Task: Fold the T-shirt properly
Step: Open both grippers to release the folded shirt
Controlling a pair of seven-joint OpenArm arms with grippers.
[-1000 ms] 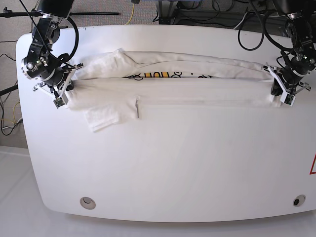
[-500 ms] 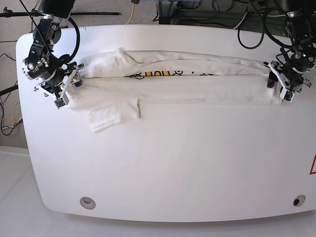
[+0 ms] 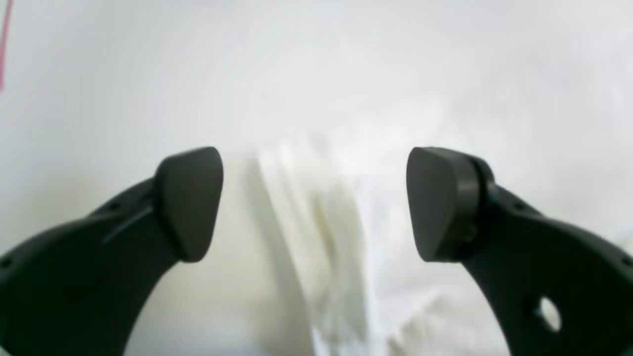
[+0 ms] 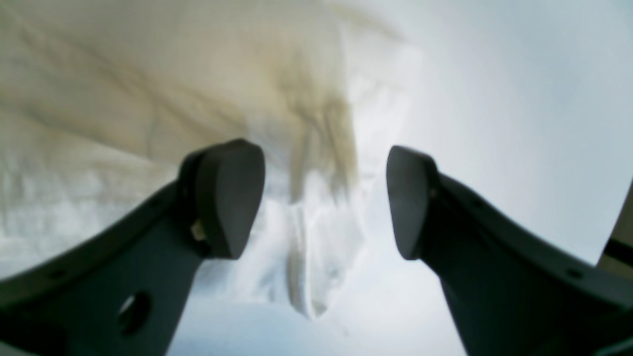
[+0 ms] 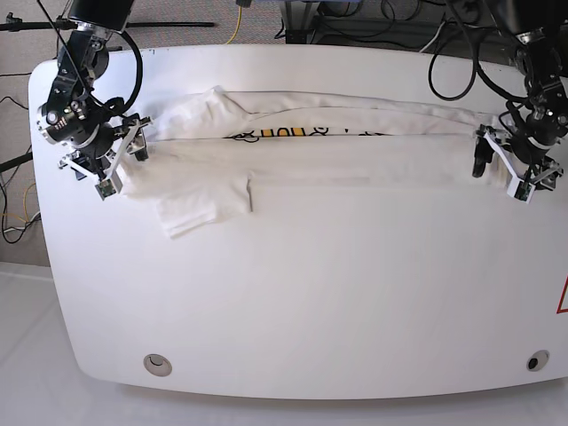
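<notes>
Two pincers, both spread wide with nothing gripped. Left wrist view: left pincer [image 3: 314, 202] hovers over the T-shirt [image 3: 346, 237], blurred white folds between the pads, bare counter [image 3: 148, 74] beyond. Right wrist view: right pincer [image 4: 324, 198] likewise agape above the cloth edge [image 4: 306, 257], rumpled fabric filling upper left. Base view: T-shirt [image 5: 311, 155] lies as a long folded band across the counter's [image 5: 311, 293] far half, strip of print showing, one sleeve sticking out toward the near side. Right pincer [image 5: 120, 164] sits at one end, left pincer [image 5: 501, 169] at the other.
</notes>
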